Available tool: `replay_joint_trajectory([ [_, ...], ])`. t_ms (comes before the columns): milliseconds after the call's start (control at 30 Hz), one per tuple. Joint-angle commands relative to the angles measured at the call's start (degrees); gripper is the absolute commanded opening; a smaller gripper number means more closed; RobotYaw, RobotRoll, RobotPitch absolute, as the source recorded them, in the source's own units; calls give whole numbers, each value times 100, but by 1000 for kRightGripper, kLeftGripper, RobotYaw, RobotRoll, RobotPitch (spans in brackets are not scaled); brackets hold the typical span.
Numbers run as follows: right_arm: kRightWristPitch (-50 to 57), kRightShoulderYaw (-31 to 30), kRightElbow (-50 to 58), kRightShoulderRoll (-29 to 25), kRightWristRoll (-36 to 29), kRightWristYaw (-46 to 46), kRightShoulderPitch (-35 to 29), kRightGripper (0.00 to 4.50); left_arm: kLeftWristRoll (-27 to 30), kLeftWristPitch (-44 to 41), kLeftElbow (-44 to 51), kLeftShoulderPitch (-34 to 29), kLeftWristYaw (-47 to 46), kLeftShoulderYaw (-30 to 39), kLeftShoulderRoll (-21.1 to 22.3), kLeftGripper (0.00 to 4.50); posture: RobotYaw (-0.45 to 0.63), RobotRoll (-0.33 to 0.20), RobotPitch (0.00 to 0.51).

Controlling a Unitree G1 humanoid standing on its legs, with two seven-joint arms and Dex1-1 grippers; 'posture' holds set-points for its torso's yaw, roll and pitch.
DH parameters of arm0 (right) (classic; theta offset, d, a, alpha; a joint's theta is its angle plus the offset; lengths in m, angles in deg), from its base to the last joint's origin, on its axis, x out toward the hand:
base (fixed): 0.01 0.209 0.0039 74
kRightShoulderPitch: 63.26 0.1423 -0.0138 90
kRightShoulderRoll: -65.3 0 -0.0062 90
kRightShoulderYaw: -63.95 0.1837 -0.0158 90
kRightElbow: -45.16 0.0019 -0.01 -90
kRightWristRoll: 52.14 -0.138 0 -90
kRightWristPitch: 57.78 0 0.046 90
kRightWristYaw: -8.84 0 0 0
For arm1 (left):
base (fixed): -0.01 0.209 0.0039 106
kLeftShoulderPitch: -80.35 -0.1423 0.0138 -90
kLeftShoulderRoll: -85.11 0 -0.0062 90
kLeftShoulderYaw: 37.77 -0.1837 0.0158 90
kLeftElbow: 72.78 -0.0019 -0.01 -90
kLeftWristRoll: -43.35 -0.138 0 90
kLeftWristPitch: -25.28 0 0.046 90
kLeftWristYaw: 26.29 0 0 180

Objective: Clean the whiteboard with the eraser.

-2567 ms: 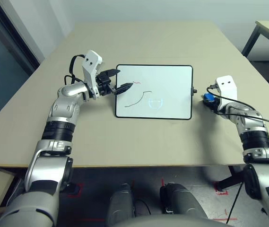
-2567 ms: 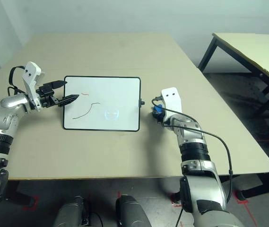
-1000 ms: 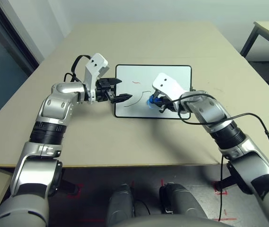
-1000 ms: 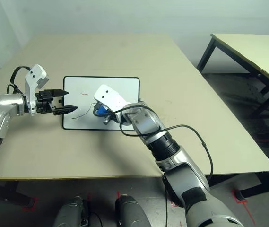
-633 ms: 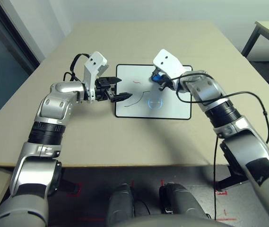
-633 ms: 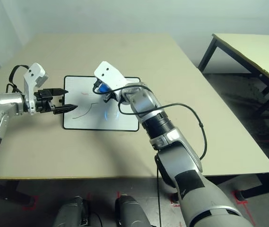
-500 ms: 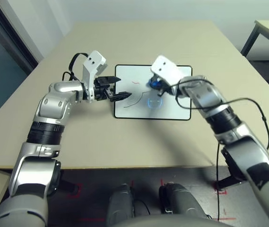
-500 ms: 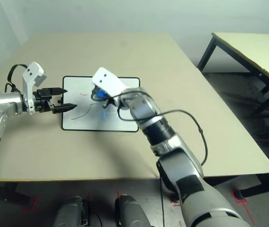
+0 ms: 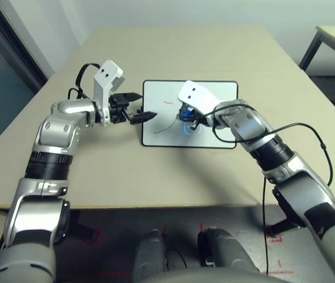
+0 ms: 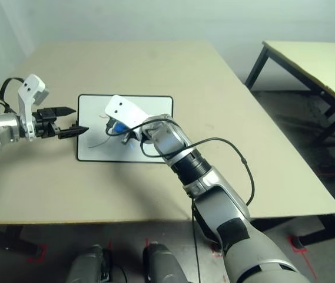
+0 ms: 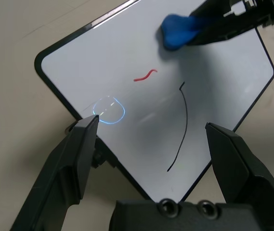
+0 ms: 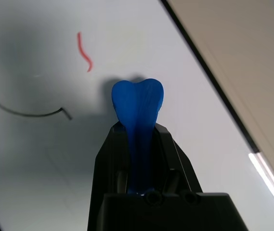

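Whiteboard: flat on the bench, a red squiggle and a black line on it.
Eraser: pinched in the right gripper, over the board near the marks.
Left gripper: jaws wide, at the board's left edge.

The flat white rectangular whiteboard with thin black frame lay on the beige wooden table. The small blue oblong eraser hung over the whiteboard's middle, pinched in the right gripper. The left gripper hovered at the whiteboard's left edge.
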Motion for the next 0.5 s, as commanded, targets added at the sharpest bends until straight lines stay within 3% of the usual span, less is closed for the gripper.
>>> replay_joint_trajectory([
  [33,254,-286,410,-58,110,274,-473,588,58,-78,93,-106,-23,87,78,4500,-33,0,55],
  [267,1019,-878,1827,-441,183,743,-1327,587,62,-98,75,-123,-35,127,149,4500,-29,0,55],
  [367,843,-818,1498,-338,228,650,-1149,587,51,-85,32,-88,-39,121,145,4500,-28,0,56],
  [500,253,-442,438,-5,258,325,-447,587,42,-64,2,-66,-43,115,134,4500,-26,0,57],
])
